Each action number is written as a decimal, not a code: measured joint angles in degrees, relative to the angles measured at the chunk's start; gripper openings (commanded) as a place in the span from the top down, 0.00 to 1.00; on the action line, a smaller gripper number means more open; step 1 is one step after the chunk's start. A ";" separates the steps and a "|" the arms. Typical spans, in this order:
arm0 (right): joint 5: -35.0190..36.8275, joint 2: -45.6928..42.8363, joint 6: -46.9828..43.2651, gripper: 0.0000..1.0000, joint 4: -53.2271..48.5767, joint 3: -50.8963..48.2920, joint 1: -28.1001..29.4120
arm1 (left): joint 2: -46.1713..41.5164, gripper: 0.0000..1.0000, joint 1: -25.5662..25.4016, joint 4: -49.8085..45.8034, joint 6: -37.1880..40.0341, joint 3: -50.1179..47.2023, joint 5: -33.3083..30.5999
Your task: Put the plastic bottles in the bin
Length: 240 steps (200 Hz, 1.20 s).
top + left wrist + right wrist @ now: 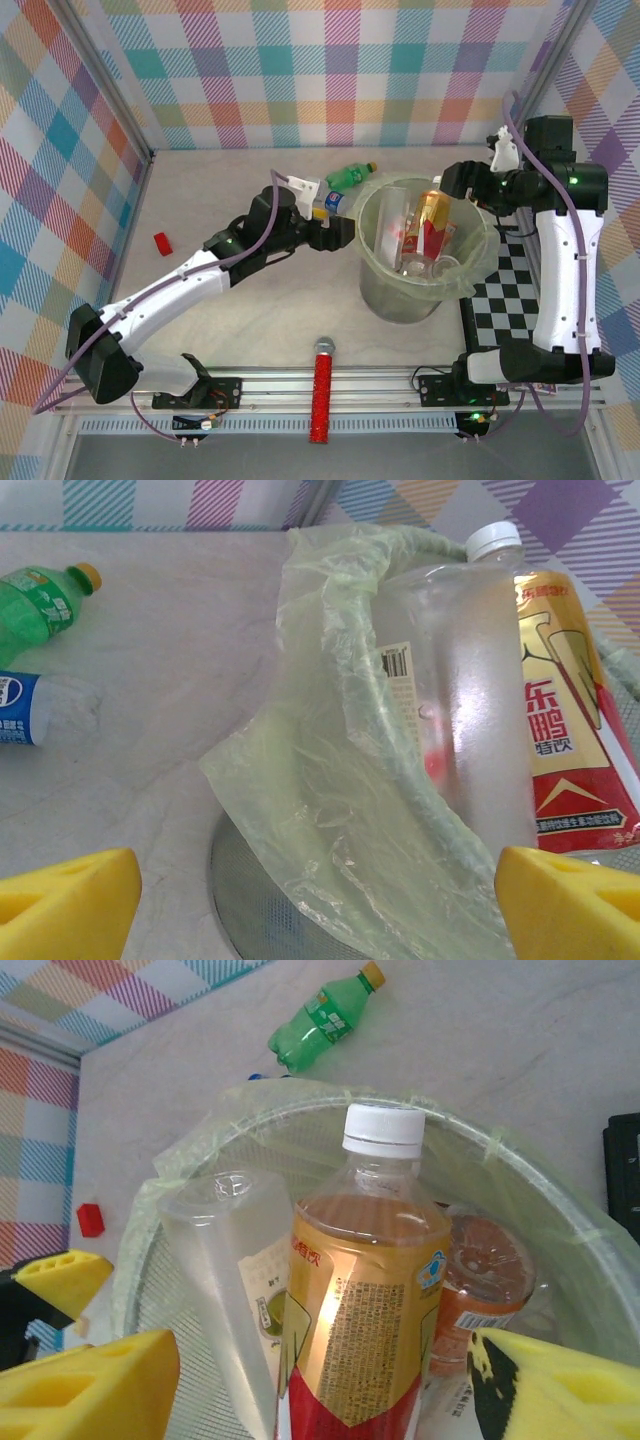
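Observation:
The bin point(385, 300) stands right of centre, lined with a pale green bag point(330, 780). Inside it stand a gold-and-red labelled bottle point(370, 1300), a clear bottle point(225, 1270) and an amber bottle with an orange label point(490, 1290). My right gripper point(325, 1380) hangs open over the bin's far right rim point(447, 190). The gold bottle sits between its pads with a gap on each side. My left gripper point(340, 235) is open and holds nothing, level with the bin's left wall point(315, 880). A green bottle point(350, 177) and a blue-labelled bottle point(328, 202) lie on the table behind it.
A small red block point(162, 243) lies at the left. A red glittery stick point(322, 390) lies at the near edge. A black-and-white checkered mat point(510, 290) sits right of the bin. Checked walls enclose the table.

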 measured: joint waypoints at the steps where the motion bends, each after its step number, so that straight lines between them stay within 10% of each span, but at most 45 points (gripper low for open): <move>1: 0.13 0.02 -0.09 0.29 0.04 -0.11 0.11 | 0.09 0.09 0.00 0.00 0.00 0.00 0.02; 90: 0.85 2.10 0.42 0.46 7.50 -11.69 5.29 | 2.49 0.09 -0.09 -0.04 -0.11 1.14 0.35; 193: 11.30 0.28 -1.57 0.03 0.98 -2.40 -3.32 | 0.39 0.07 -0.70 -2.69 0.26 1.51 -2.21; 240: 12.55 -0.04 -3.63 0.04 -1.73 -8.02 -5.46 | -0.09 0.04 -0.70 -2.69 0.44 1.86 -1.95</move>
